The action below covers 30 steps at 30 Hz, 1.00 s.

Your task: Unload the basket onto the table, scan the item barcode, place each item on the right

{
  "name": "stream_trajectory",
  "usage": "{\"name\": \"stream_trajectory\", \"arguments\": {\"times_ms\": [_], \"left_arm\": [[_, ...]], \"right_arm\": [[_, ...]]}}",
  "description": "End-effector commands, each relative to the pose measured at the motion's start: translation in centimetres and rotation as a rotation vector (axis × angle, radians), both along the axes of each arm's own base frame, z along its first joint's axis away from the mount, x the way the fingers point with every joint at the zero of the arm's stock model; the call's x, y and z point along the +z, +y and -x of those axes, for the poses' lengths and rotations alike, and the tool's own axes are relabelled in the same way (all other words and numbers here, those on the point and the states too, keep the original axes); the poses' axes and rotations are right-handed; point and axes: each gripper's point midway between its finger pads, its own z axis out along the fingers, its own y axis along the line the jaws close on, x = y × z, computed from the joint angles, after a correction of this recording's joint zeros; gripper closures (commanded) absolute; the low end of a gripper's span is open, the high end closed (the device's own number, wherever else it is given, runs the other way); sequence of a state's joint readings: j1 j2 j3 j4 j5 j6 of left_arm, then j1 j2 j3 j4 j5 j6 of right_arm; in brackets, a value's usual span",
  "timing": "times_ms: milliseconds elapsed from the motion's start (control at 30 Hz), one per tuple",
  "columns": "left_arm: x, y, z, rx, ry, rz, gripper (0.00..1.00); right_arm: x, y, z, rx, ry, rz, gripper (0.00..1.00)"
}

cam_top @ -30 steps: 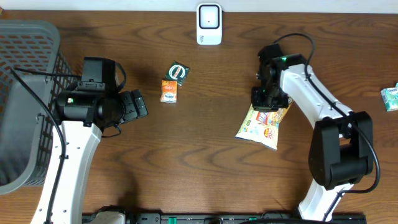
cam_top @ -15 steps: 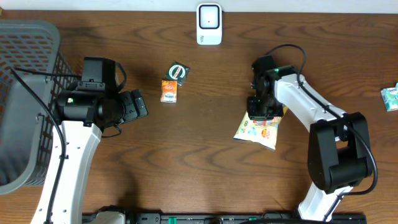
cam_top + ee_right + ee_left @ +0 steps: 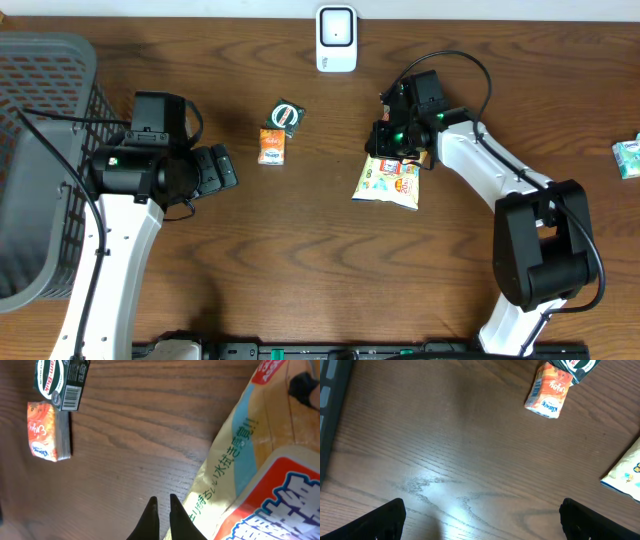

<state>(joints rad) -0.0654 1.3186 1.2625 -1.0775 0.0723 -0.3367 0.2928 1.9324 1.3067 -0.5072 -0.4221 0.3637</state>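
The item is a yellow and red snack bag [image 3: 390, 183] lying flat right of the table's middle; its corner shows in the left wrist view [image 3: 626, 472]. My right gripper [image 3: 396, 142] sits at the bag's left edge. In the right wrist view the fingers [image 3: 162, 501] are pressed together against the edge of the bag [image 3: 250, 470], which fills the right side. The white scanner [image 3: 336, 38] stands at the back centre, apart from the bag. My left gripper [image 3: 218, 168] hovers at the left, open [image 3: 482, 517] over bare wood.
An orange packet [image 3: 271, 146] and a green-black packet [image 3: 287, 115] lie between the arms, also seen from the wrists [image 3: 548, 391] [image 3: 60, 380]. A grey mesh basket [image 3: 40, 150] fills the far left. A teal packet [image 3: 627, 157] lies at the right edge.
My right gripper has moved left and toward the back, taking the snack bag along with it. The left arm has stayed still.
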Motion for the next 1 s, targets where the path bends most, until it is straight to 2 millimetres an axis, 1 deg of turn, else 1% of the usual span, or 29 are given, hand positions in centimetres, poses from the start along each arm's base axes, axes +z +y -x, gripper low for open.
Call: {"name": "stream_trajectory", "arguments": {"times_ms": [0, 67, 233, 300, 433, 533, 633, 700, 900, 967], "left_arm": [[0.0, 0.2, 0.1, 0.004, 0.004, -0.003, 0.02], [0.0, 0.2, 0.1, 0.004, 0.004, -0.003, 0.02], [0.0, 0.2, 0.1, 0.004, 0.004, -0.003, 0.02], [0.0, 0.2, 0.1, 0.004, 0.004, -0.003, 0.02], [0.0, 0.2, 0.1, 0.004, 0.004, -0.003, 0.02], [0.0, 0.2, 0.1, 0.004, 0.004, -0.003, 0.03], [0.0, 0.2, 0.1, 0.004, 0.004, -0.003, 0.02], [0.0, 0.2, 0.1, 0.004, 0.004, -0.003, 0.02], [0.0, 0.2, 0.1, 0.004, 0.004, -0.003, 0.02], [0.0, 0.2, 0.1, 0.004, 0.004, -0.003, 0.02]], "right_arm": [[1.1, 0.1, -0.3, 0.006, 0.007, -0.023, 0.99], [1.2, -0.4, 0.2, 0.03, 0.025, 0.003, 0.99], [1.2, -2.8, 1.9, 0.046, 0.101, 0.152, 0.99], [1.2, -3.2, 2.8, 0.069, 0.133, 0.181, 0.99], [0.7, -3.8, 5.2, 0.093, 0.223, 0.222, 0.99], [-0.1, -4.9, 6.2, 0.095, 0.249, 0.323, 0.97], [-1.0, -5.8, 6.6, 0.1, 0.236, 0.426, 0.93], [-1.5, -6.0, 6.7, 0.101, 0.224, 0.461, 0.93], [-3.2, -6.0, 7.2, 0.09, 0.219, 0.468, 0.92], [-3.7, -6.2, 7.6, 0.092, 0.23, 0.477, 0.95]]}}
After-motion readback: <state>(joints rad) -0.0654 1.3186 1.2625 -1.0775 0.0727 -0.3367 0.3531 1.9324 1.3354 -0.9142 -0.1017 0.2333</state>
